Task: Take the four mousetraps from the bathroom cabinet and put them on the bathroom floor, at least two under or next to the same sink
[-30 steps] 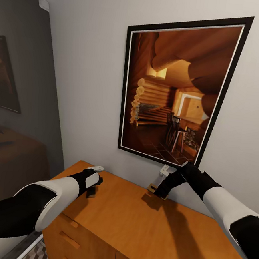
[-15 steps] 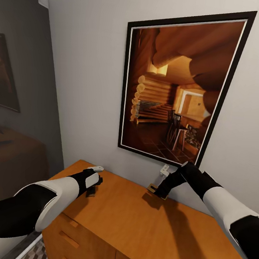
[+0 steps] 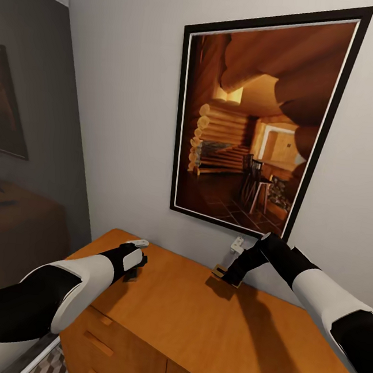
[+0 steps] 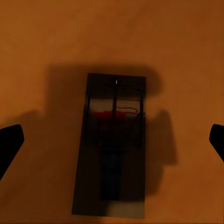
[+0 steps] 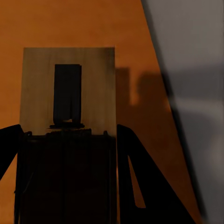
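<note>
Mousetraps sit on the cabinet [image 3: 205,327] top: one mousetrap [image 4: 112,147] lies flat between the spread-apart tips of the left pincer [image 3: 133,273], ready for grasping, while the right pincer [image 3: 223,274] clamps another mousetrap [image 5: 69,93] by the wall.

Looks like a home interior: framed log-cabin picture [image 3: 257,125] on a pale wall [image 3: 128,87], orange-brown wooden cabinet [image 3: 193,332] below, possibly patterned floor tiles [image 3: 53,368] at the corner.

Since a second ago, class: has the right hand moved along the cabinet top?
No. The right hand sits at the same spot on the cabinet, by the wall; the whole upper body sank, shifting the picture frame.
</note>
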